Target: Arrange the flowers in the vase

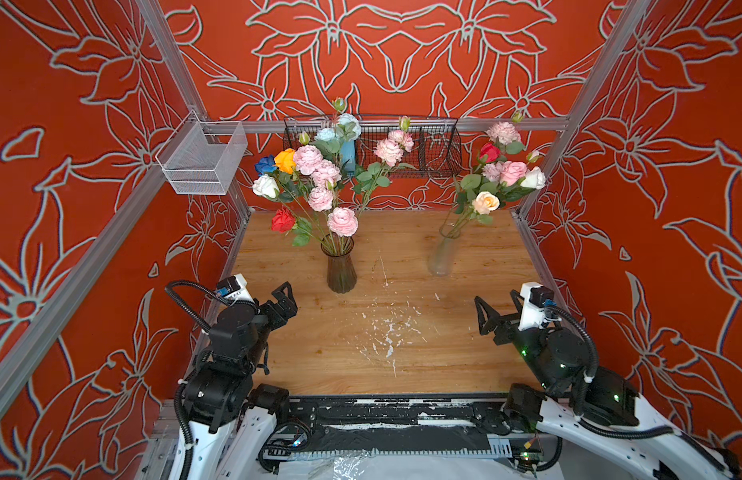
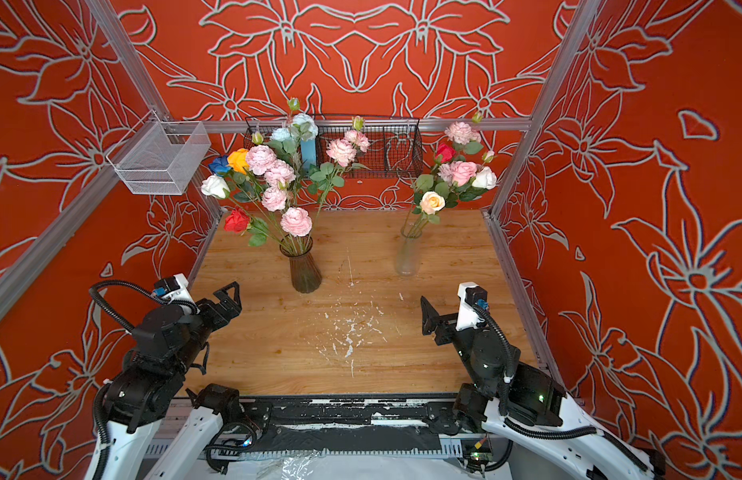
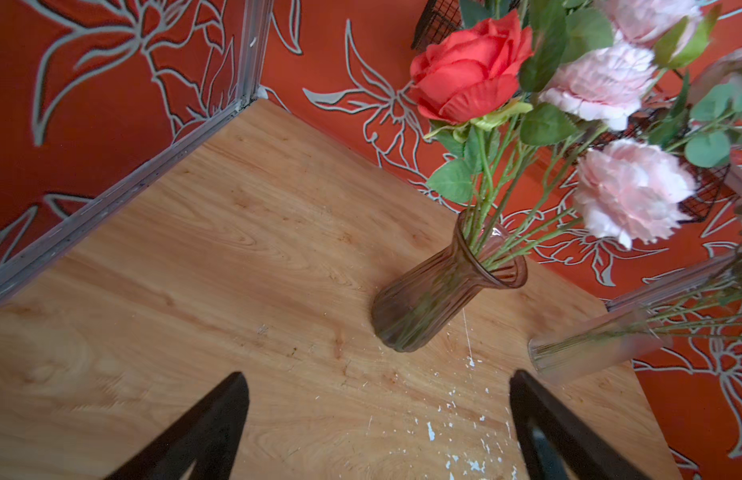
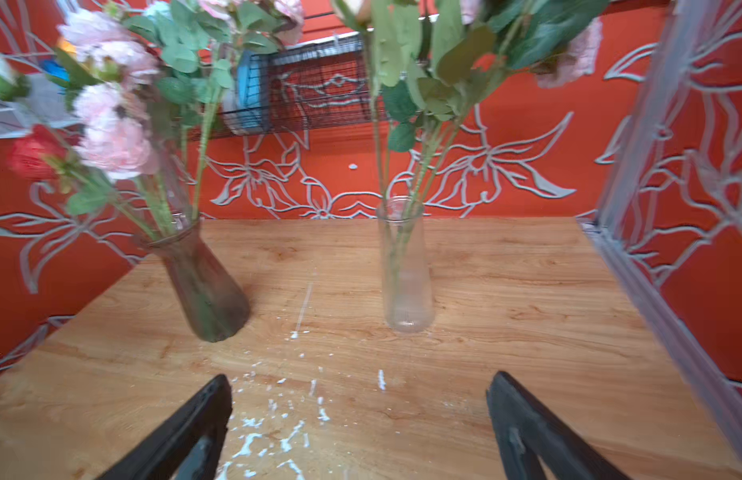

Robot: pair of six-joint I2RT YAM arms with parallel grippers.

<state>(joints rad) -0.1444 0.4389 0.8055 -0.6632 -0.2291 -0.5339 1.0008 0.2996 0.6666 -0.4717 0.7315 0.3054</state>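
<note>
Flowers stand stems-down in the dark vase in both top views; more fill a clear vase beside it. Left gripper and right gripper sit well apart from the dark vase, on its camera side, both spread and empty.
Left wrist: fingers wide, dark vase beyond them.
Right wrist: fingers wide, dark vase and clear vase beyond, neither touched.

Flowers pink, white, red, blue, yellow; ribbed brown vase; clear vase; wallpaper red, grey-outlined lilies; counter light wood-grain, white-flecked.
</note>
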